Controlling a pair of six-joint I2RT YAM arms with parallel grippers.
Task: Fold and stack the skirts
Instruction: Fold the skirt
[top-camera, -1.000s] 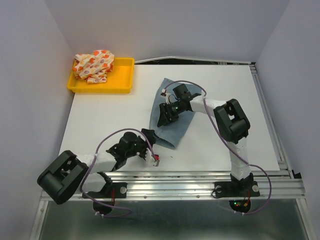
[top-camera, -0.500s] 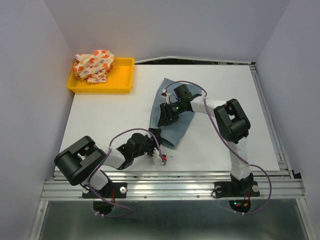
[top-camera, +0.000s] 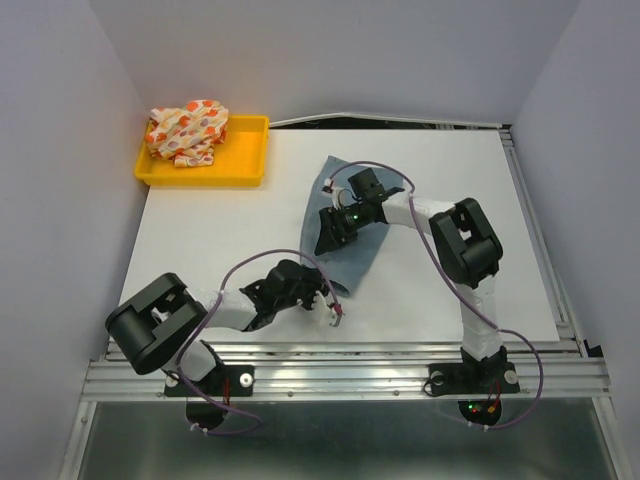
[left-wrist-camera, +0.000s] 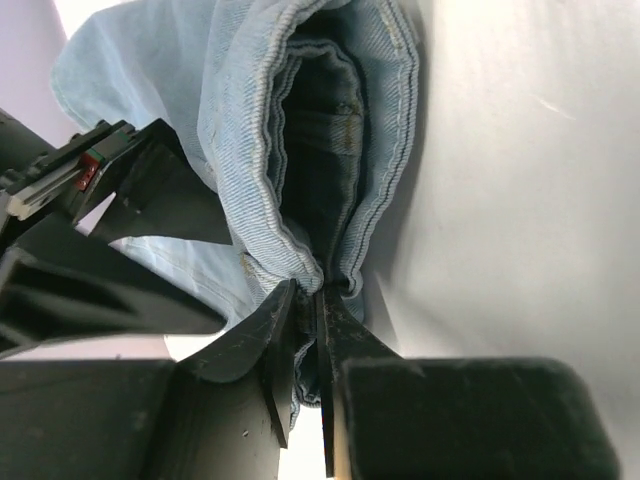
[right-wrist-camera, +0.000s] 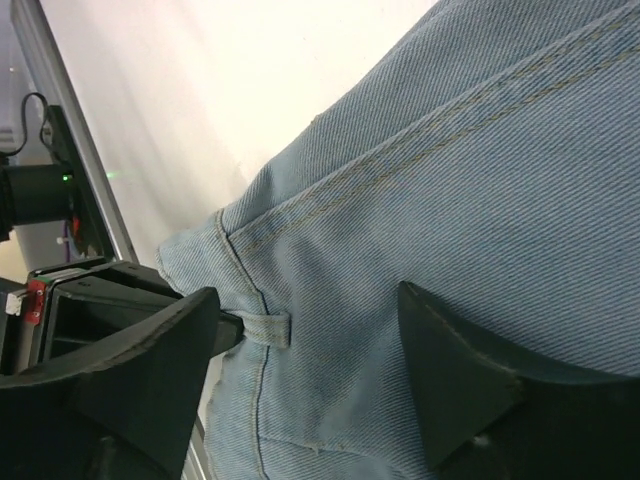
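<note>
You're on the 1st fold of the denim skirt (top-camera: 362, 252), w/ the grab just made. It lies flat-ish mid-table, running from the far centre down toward the near edge, narrow end near. The spotted skirt (top-camera: 187, 130) sits bunched in the yellow tray (top-camera: 245, 165) at the far left, not yet handled, so most of the job is still ahead.

L gripper (top-camera: 334, 312) is at the skirt's near corner. In the wrist view, the L gripper (left-wrist-camera: 318, 290) is clenched on the stitched edge, where two doubled layers of denim (left-wrist-camera: 330, 130) run down into the tips. R gripper (top-camera: 335, 228) is over the skirt's left side, mid-length. Its wrist view shows the R gripper (right-wrist-camera: 310, 300) released, fingers spread wide w/ denim and a belt loop between them, nothing held. Can't tell if the tips press on the cloth.

Next, I'd say: lift the near corner only a little and carry it toward the far end. Use the R side as an anchor or a 2nd pinch so the cloth doesn't drag across the table (top-camera: 220, 240). Check both layers come up together.

Vs. 1 s ago: L gripper was wide open and further left along the near hem. It has since swung right to the corner and closed. R gripper is in the same spot, jaws a bit wider. Skirt outline and tray look unchanged.
</note>
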